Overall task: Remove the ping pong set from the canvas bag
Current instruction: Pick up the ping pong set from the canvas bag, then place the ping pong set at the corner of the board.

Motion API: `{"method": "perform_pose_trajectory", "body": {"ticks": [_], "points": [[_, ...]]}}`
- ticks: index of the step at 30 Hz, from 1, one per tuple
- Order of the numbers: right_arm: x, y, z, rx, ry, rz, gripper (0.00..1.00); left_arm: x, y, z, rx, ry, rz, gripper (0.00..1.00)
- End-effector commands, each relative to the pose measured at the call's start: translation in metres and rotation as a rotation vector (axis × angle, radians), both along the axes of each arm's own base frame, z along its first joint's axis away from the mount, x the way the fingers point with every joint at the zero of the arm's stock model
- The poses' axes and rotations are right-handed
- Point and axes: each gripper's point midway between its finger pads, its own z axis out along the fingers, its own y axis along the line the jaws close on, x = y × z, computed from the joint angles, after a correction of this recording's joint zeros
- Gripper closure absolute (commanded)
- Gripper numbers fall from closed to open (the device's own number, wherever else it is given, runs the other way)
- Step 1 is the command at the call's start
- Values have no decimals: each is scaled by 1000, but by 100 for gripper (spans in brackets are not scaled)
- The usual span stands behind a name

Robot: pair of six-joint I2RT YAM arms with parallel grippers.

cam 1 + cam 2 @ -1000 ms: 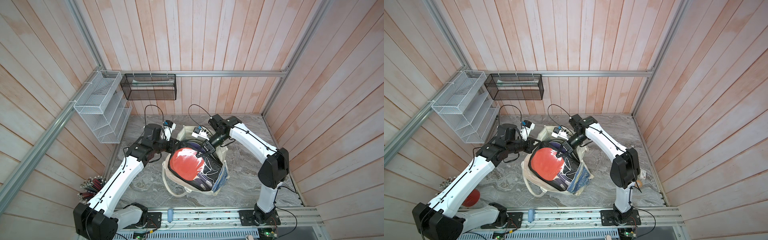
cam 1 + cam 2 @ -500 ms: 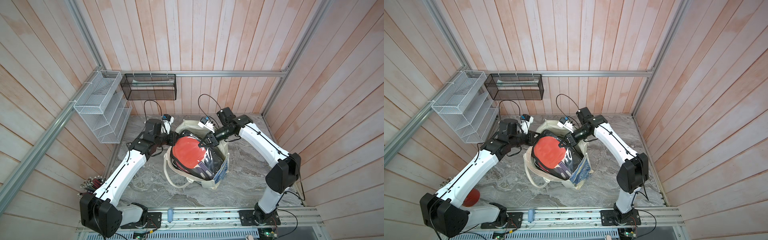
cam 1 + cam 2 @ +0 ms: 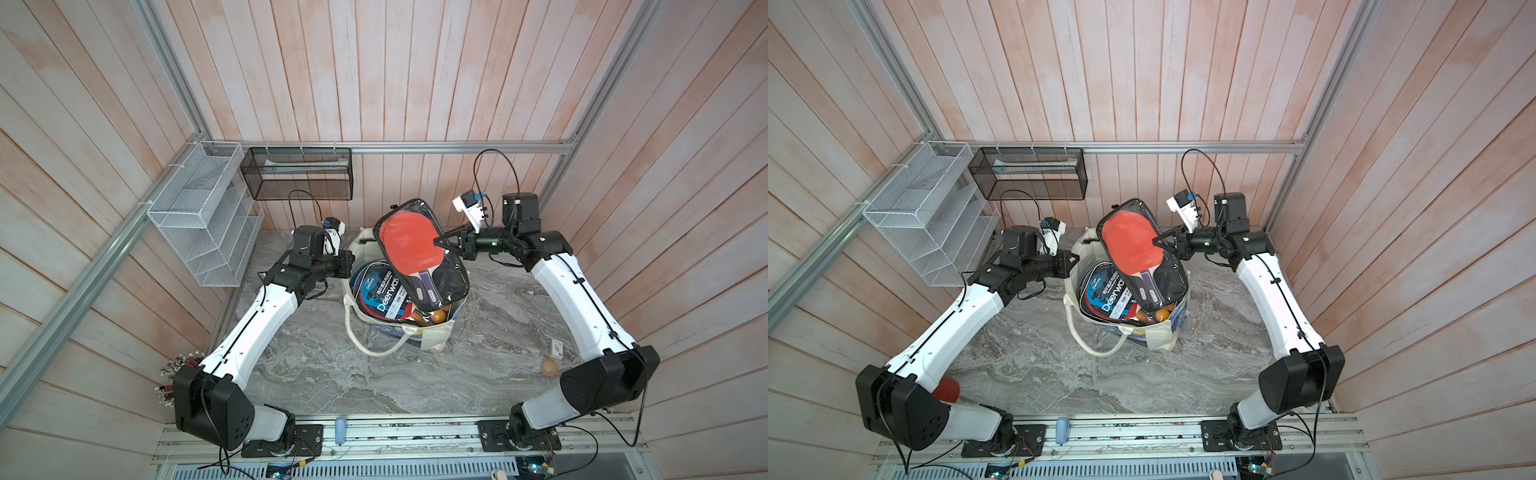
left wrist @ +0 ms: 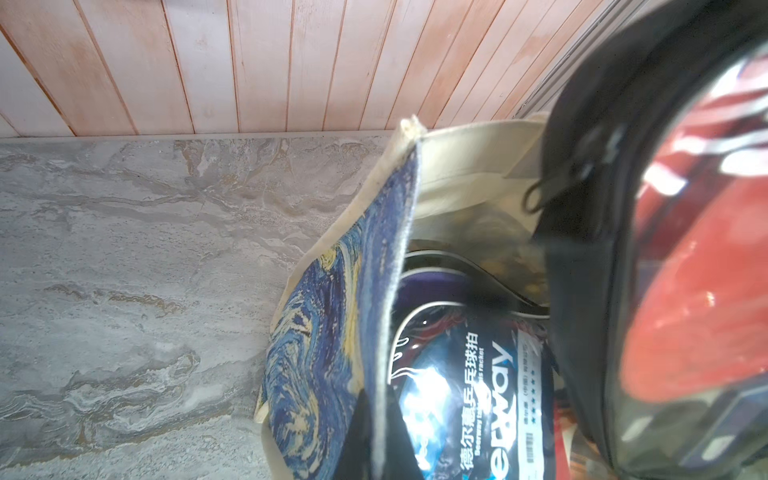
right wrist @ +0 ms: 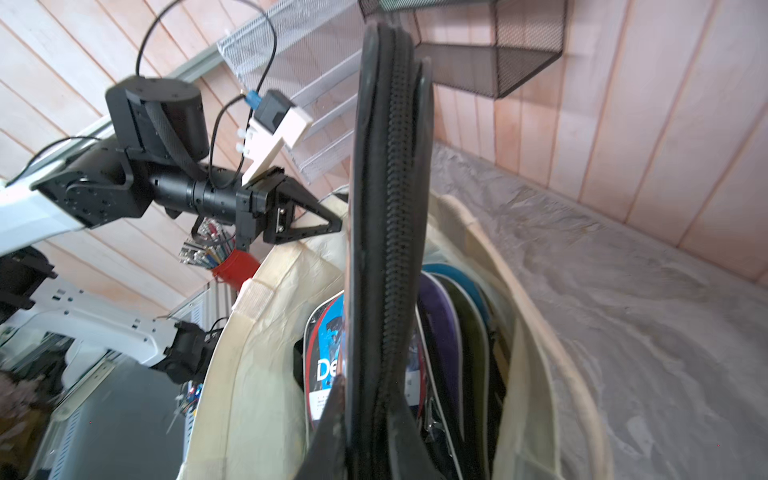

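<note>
The ping pong set (image 3: 411, 245) (image 3: 1131, 245) is a clear zipped case with black trim and a red paddle inside. It hangs tilted over the mouth of the canvas bag (image 3: 432, 338) (image 3: 1158, 336), its lower end at the opening. My right gripper (image 3: 440, 242) (image 3: 1160, 242) is shut on the case's right edge; the right wrist view shows the zipper edge (image 5: 390, 208) clamped in that gripper (image 5: 374, 436). My left gripper (image 3: 351, 262) (image 3: 1075, 259) (image 4: 382, 436) is shut on the bag's blue-printed rim (image 4: 324, 332).
A blue Deerway paddle pack (image 3: 382, 291) (image 4: 469, 374) and other packs stay inside the bag. A white wire rack (image 3: 203, 216) and black mesh basket (image 3: 297, 178) hang at the back left. A red cup (image 3: 946, 388) stands front left. A small orange thing (image 3: 549, 368) lies right.
My right gripper has lifted the case up and toward the back right, out of the bag's mouth. The left gripper has kept its hold on the rim.
</note>
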Motion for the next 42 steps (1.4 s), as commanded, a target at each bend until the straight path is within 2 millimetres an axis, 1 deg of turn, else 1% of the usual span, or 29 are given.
{"method": "perform_pose_trajectory", "body": {"ticks": [1, 3, 6, 10, 11, 13, 16, 18, 19, 21, 23, 25, 30, 33, 35, 38, 40, 42], "points": [[18, -36, 72, 114, -267, -107, 100, 8, -7, 61, -82, -185, -23, 100], [20, -56, 92, 155, -284, -140, 100, 7, -7, 59, -84, -179, -25, 100], [19, -76, 114, 196, -303, -163, 100, 5, -7, 55, -87, -171, -26, 100], [18, -96, 138, 243, -332, -202, 100, 4, -8, 52, -94, -163, -32, 100], [19, -106, 143, 254, -336, -224, 100, 4, -8, 52, -96, -160, -34, 100], [21, -129, 155, 276, -353, -285, 100, 4, -9, 52, -99, -161, -39, 100], [21, -176, 170, 298, -370, -404, 100, 3, -10, 53, -101, -161, -43, 100], [21, -205, 173, 295, -366, -481, 100, 3, -10, 53, -100, -163, -44, 100], [20, -213, 171, 292, -359, -507, 100, 2, -10, 54, -100, -165, -44, 100], [22, -231, 159, 282, -334, -576, 100, 2, -9, 53, -100, -165, -44, 100], [27, -241, 138, 272, -290, -626, 100, 1, -10, 53, -102, -166, -46, 100], [33, -248, 110, 260, -239, -663, 100, 1, -10, 53, -102, -164, -48, 100], [54, -265, 19, 233, -49, -713, 100, 1, -11, 52, -102, -161, -58, 100], [65, -281, -22, 196, 31, -775, 100, 1, -11, 51, -99, -161, -60, 100], [72, -291, -37, 174, 58, -818, 100, 0, -12, 52, -102, -164, -62, 100], [84, -302, -52, 169, 93, -842, 100, 0, -14, 50, -109, -160, -68, 100], [93, -307, -63, 172, 120, -844, 100, 1, -14, 49, -112, -161, -72, 100], [101, -309, -80, 183, 159, -826, 100, 1, -15, 47, -115, -156, -77, 100]]}}
